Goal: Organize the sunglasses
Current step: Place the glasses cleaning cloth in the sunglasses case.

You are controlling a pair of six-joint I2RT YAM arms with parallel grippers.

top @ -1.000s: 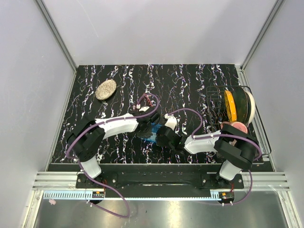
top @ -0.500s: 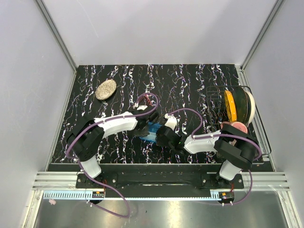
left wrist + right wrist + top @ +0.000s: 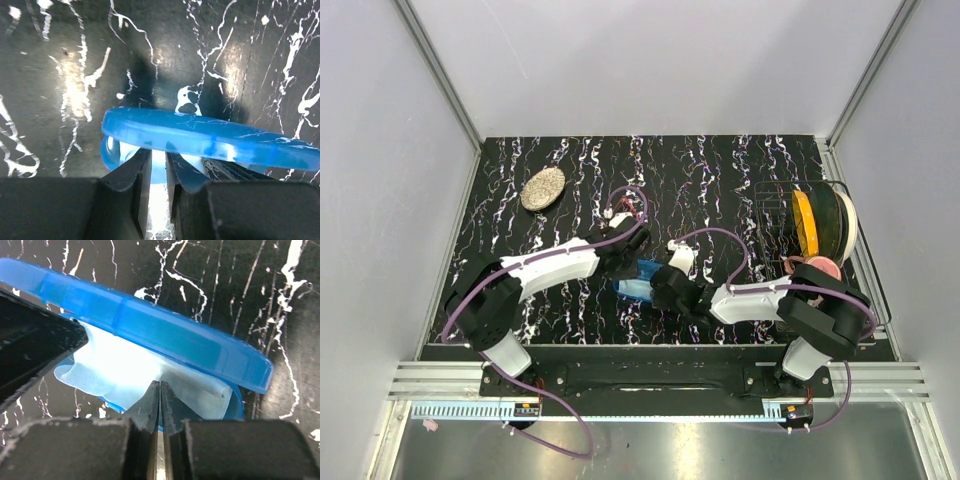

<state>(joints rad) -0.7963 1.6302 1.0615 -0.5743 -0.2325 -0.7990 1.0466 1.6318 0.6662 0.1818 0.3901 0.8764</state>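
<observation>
The glossy blue case lies half open at the front middle of the table, and both grippers meet at it. In the left wrist view its lid hangs over my left gripper, whose fingers reach into the mouth. They are almost together, with the light blue cloth in the narrow gap. My right gripper is shut, pinching a peak of the cloth under the lid. From above, the left gripper is at the case's far left and the right gripper at its near right. The sunglasses are not visible.
A beige speckled oval lies at the back left. A wire rack with upright plates stands at the right edge, with a pink round thing in front of it. Purple cables loop above the arms. Grey walls close three sides.
The left arm has stretched out and its elbow has dropped towards the near left. The blue case has shifted slightly to the near left. Both grippers have stayed at the case.
</observation>
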